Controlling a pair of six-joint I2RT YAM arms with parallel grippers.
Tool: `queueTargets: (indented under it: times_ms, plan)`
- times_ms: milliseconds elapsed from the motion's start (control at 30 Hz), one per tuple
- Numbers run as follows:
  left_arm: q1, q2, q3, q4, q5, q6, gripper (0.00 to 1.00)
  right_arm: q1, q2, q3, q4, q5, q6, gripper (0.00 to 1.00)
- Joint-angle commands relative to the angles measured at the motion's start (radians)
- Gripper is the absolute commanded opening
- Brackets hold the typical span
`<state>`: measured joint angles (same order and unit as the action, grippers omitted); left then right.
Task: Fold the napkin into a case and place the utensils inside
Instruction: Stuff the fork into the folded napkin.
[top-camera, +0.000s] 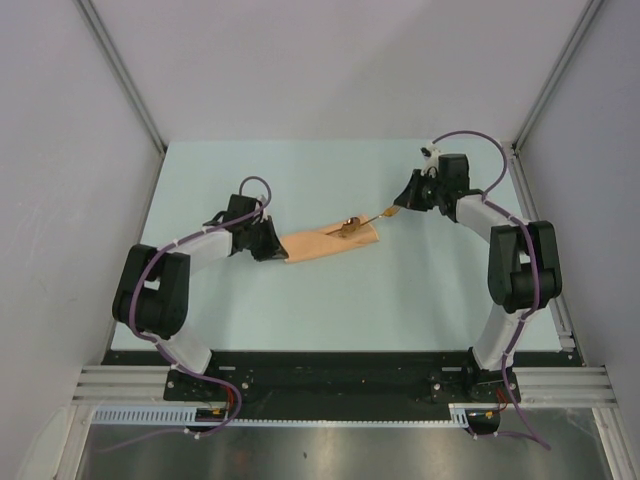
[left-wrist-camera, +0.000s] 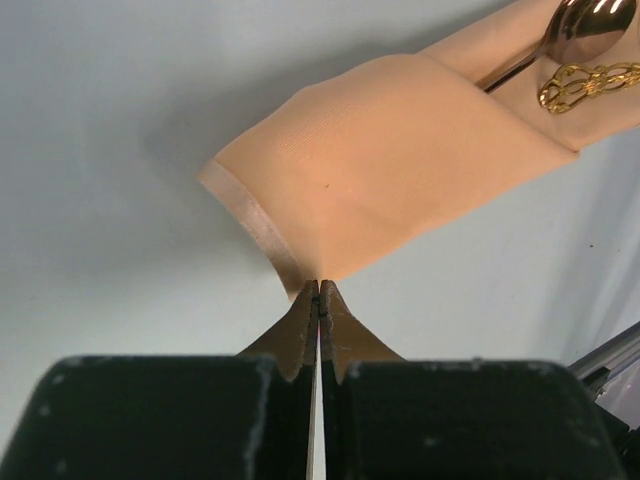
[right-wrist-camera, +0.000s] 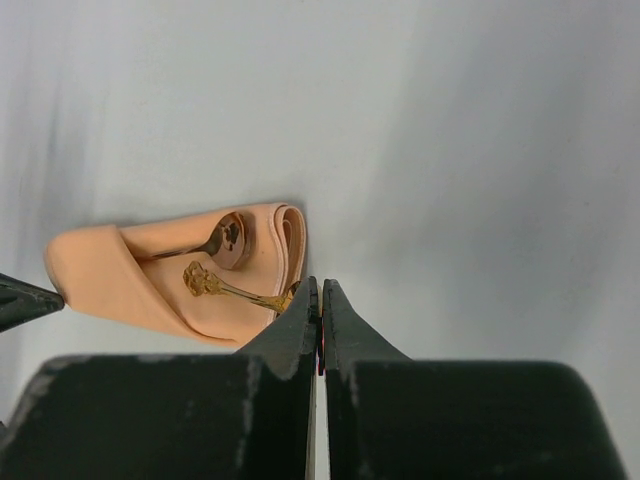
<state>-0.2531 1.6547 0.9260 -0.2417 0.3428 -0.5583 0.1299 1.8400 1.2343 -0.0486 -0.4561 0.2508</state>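
Observation:
The peach-orange napkin (top-camera: 325, 245) lies folded into a long case in the middle of the table. My left gripper (top-camera: 270, 245) is shut on its left end; in the left wrist view the jaws (left-wrist-camera: 319, 290) pinch the napkin's (left-wrist-camera: 400, 170) near corner. A copper-gold spoon (right-wrist-camera: 228, 240) lies in the open right end, bowl showing. My right gripper (top-camera: 402, 205) is shut on a second gold utensil (top-camera: 375, 215). Its ornate end (right-wrist-camera: 205, 278) rests over the napkin (right-wrist-camera: 120, 280), and its shaft runs back to my shut gripper (right-wrist-camera: 320, 295).
The pale green table (top-camera: 330, 310) is bounded by grey walls left, right and back. A metal rail (top-camera: 340, 385) runs along the near edge by the arm bases. The left gripper's tip (right-wrist-camera: 20, 300) shows at the left edge of the right wrist view.

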Motion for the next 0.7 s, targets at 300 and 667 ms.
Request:
queueTargets:
  times_ms: [300, 667]
  plan:
    - [-0.011, -0.027, -0.049, 0.062, 0.013, -0.008, 0.00, 0.096, 0.004, 0.040, -0.003, 0.033, 0.080, 0.00]
    - [-0.015, -0.032, -0.052, 0.067, 0.019, -0.006, 0.00, 0.180, 0.024, 0.060, -0.045, 0.082, 0.139, 0.00]
